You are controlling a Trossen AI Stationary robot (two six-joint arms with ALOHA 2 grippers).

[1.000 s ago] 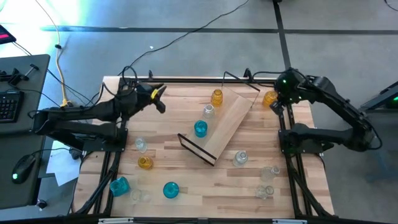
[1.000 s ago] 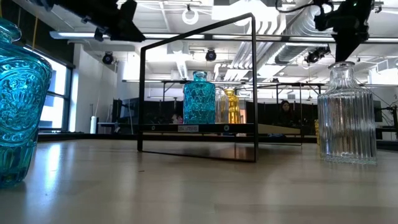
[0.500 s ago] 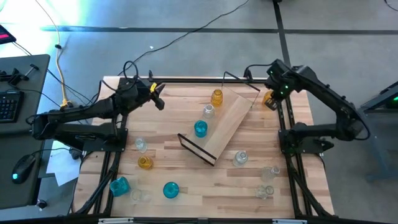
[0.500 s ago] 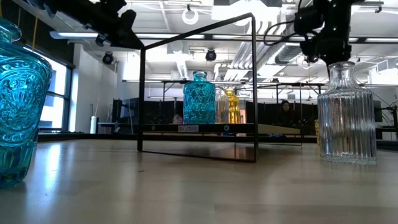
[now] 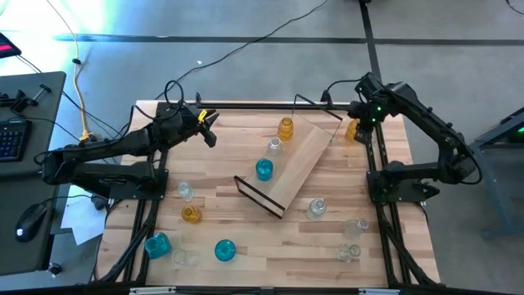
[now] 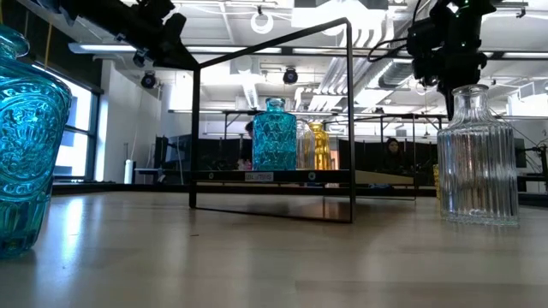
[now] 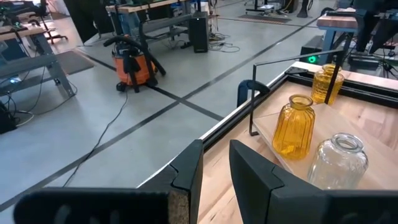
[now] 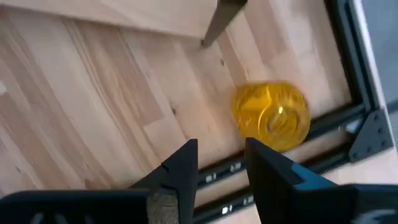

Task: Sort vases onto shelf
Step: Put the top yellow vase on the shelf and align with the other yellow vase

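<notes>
Right wrist view alone shows amber vase (image 8: pixel 272 124) top-down.

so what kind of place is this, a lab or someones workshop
Probably a robotics lab in an open industrial hall: exposed ceiling ducts, an orange shop vacuum on taped concrete floor, more workbenches behind.

Bright, even overhead light. In the low view, ceiling lamps (image 6: pixel 291 75) glare white behind the shelf frame (image 6: pixel 272 120), and the nearest teal vase (image 6: pixel 30 141) looms soft. Beyond the right gripper (image 8: pixel 219 155), the amber vase (image 8: pixel 272 116) blurs.
</notes>
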